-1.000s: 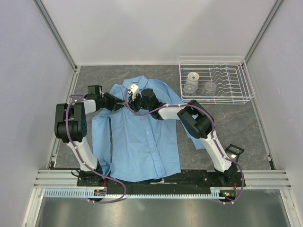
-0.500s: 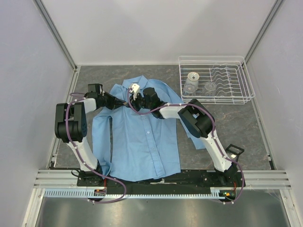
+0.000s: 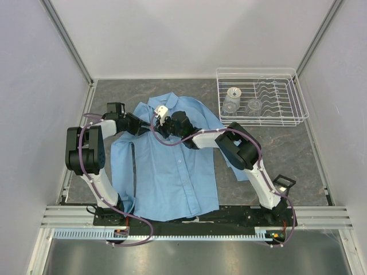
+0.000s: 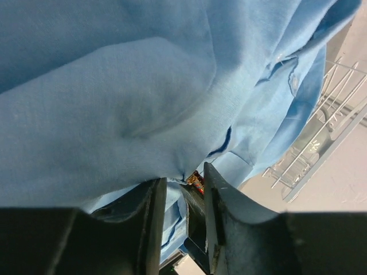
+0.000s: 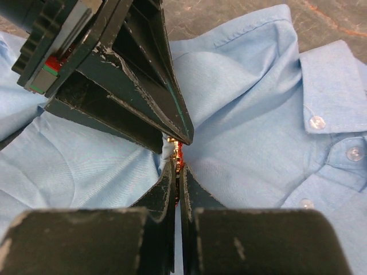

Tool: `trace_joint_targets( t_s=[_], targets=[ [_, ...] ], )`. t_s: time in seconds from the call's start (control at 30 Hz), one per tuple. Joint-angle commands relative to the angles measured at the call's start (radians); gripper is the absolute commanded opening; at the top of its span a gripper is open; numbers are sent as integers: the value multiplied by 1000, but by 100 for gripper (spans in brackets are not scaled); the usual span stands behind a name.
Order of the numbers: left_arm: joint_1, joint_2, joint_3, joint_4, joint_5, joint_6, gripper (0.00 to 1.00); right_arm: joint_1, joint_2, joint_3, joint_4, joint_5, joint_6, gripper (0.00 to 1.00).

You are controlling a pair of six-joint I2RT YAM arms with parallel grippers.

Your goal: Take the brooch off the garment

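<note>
The light blue garment (image 3: 172,172) lies flat on the table, collar at the far end. Both grippers meet just left of the collar. My right gripper (image 5: 177,166) is shut on the small red-and-gold brooch (image 5: 178,153), which sits against a pinched fold of cloth (image 5: 167,150). My left gripper (image 4: 184,173) stands open. Its two fingers (image 4: 152,229) straddle that fold, the brooch (image 4: 195,181) and one dark right fingertip (image 4: 198,229). In the right wrist view, the left fingers (image 5: 143,86) come in as dark wedges from the upper left. From above, the left gripper (image 3: 148,125) and right gripper (image 3: 162,122) nearly touch.
A clear wire dish rack (image 3: 287,117) holding small cups stands at the back right, also seen past the shirt (image 4: 321,143). A small black item (image 3: 284,182) lies near the right arm's base. Grey walls close in the table on three sides.
The right wrist has shifted a little to the left, closer to the left gripper. The left arm and the shirt have hardly moved.
</note>
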Motion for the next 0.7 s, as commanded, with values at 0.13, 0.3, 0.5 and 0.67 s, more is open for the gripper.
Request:
trace_joint_targets(
  t_s=[0.13, 0.3, 0.5, 0.67],
  targets=[
    [18, -95, -43, 10, -47, 67, 53, -13, -109, -23, 138, 98, -62, 0],
    [20, -97, -50, 17, -26, 50, 54, -1, -117, -32, 145, 138, -117, 0],
    [30, -107, -94, 43, -19, 30, 54, 25, -123, -64, 191, 236, -200, 0],
    [50, -176, -175, 149, 5, 28, 54, 71, -108, -58, 202, 358, -341, 0]
  ],
)
